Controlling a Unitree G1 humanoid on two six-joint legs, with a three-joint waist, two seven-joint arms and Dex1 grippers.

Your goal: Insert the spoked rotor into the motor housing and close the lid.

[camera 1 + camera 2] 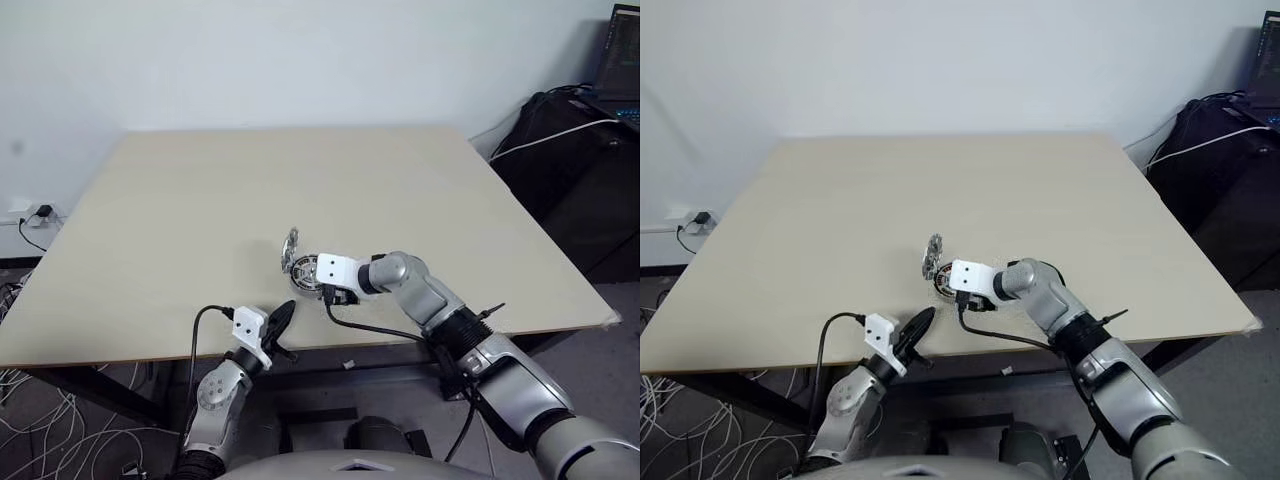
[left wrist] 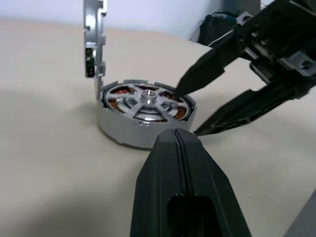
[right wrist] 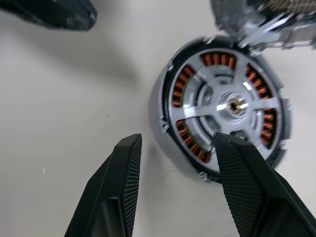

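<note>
The round silver motor housing point(image 2: 118, 131) sits on the table near its front edge. The spoked rotor point(image 3: 232, 106) lies inside it, copper windings showing between the spokes. The lid point(image 2: 94, 39) stands upright on its hinge at the housing's left side. My right gripper point(image 3: 175, 139) is open and straddles the housing's near rim, one fingertip over the rotor and the other over the table outside the rim. It holds nothing. My left gripper point(image 1: 280, 318) is shut and empty, close to the table's front edge, pointing at the housing from a short distance.
The beige table point(image 1: 200, 200) stretches wide behind and to both sides of the housing. A black bag point(image 1: 570, 150) with a white cable stands off the table's right side. Cables and a wall socket point(image 1: 35, 212) lie at the left.
</note>
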